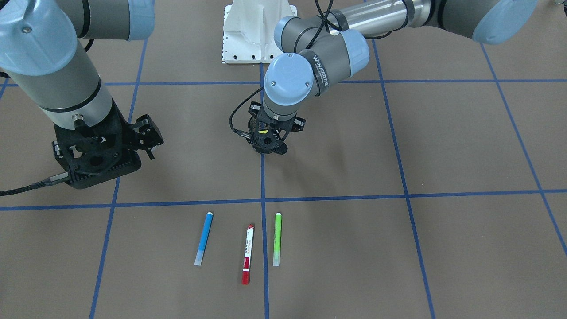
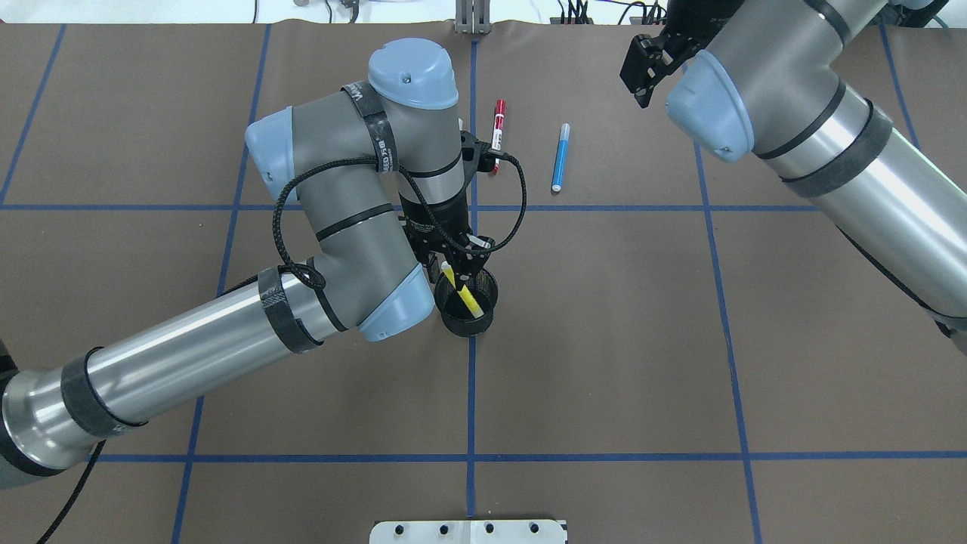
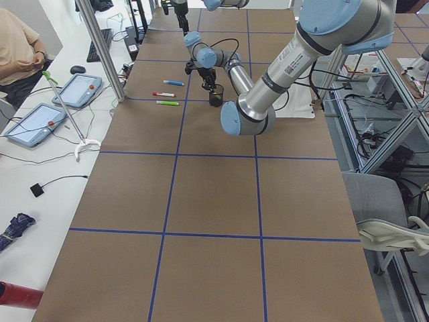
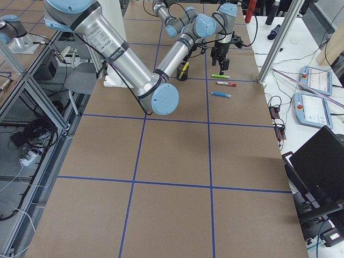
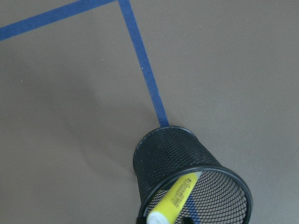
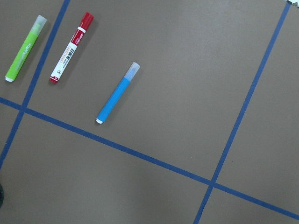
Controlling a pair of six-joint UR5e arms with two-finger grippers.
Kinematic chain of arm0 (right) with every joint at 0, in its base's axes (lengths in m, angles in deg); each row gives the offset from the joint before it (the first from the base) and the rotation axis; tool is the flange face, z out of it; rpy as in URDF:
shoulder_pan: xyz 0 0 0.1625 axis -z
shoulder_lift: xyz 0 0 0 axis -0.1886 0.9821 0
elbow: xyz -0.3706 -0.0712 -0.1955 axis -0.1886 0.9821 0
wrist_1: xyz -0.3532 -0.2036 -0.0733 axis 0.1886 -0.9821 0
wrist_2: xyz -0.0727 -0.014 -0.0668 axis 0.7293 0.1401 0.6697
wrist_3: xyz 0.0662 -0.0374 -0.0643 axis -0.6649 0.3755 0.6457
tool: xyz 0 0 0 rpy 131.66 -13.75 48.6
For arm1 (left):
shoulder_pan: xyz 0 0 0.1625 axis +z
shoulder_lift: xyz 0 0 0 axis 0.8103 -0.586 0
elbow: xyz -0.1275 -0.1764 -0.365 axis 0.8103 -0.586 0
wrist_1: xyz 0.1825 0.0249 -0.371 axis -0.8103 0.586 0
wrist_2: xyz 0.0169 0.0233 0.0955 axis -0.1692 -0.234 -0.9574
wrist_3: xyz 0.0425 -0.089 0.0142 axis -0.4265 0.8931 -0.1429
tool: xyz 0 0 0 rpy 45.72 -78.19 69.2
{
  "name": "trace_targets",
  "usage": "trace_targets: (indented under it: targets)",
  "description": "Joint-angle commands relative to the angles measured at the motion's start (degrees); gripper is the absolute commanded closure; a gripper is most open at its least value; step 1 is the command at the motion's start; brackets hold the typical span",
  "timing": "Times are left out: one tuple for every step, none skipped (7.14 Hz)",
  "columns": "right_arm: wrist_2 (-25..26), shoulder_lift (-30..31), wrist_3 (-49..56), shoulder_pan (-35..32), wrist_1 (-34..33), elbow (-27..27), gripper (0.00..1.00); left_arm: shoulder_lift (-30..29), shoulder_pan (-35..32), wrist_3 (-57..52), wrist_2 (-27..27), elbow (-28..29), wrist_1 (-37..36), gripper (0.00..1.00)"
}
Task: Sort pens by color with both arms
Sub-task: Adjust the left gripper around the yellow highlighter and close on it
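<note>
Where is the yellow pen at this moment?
Overhead view: the yellow pen leans inside the black mesh cup on the centre tape line, directly beneath the left gripper.

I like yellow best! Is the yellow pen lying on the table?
No, the yellow pen leans inside the black mesh cup.

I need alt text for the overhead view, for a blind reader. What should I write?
The left gripper hangs over a black mesh cup with a yellow pen leaning inside, near the middle of a brown table. A red pen and a blue pen lie beyond it; the right gripper is top right.
</note>
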Motion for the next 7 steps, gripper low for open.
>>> trace_targets:
  targets:
    - [0.0,-0.1,0.0,0.1,0.0,0.0,0.0,0.1,0.0,0.0,-0.1,0.0,0.0,0.41]
    - [0.0,-0.1,-0.1,0.1,0.1,0.0,0.0,0.1,0.0,0.0,-0.1,0.1,0.0,0.43]
    - [0.0,-0.1,0.0,0.1,0.1,0.0,0.0,0.0,0.0,0.0,0.0,0.1,0.0,0.44]
    - [0.0,-0.1,0.0,0.1,0.1,0.0,0.0,-0.1,0.0,0.0,-0.1,0.1,0.1,0.44]
    - [0.0,-0.1,-0.1,0.1,0.2,0.0,0.0,-0.3,0.0,0.0,-0.1,0.1,0.1,0.46]
    - [0.0,-0.1,-0.1,0.1,0.2,0.0,0.0,-0.4,0.0,0.1,-0.2,0.1,0.3,0.46]
    - [0.0,-0.1,-0.1,0.1,0.2,0.1,0.0,-0.4,0.0,0.0,-0.3,0.0,0.3,0.46]
